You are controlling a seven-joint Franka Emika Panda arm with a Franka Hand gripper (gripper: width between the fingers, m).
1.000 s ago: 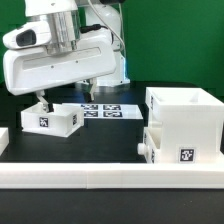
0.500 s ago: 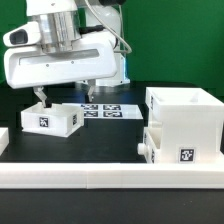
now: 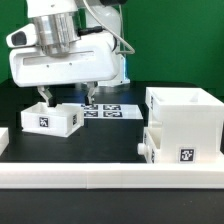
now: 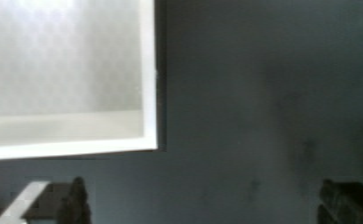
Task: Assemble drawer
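A small white open box, a drawer with a marker tag on its front, sits on the black table at the exterior view's left. The larger white drawer housing stands at the exterior view's right, also tagged. My gripper hangs open and empty just above the small box's far side, one finger by its left corner and the other past its right edge. In the wrist view the box's inside and rim fill one corner, and my gripper is spread wide over bare dark table.
The marker board lies flat behind the small box. A long white wall runs along the table's front. A small white part sits at the far left edge. A round peg sticks out of the housing's left side.
The arm has turned the gripper almost in place over the small box. The gripper stays open; the parts have not moved.
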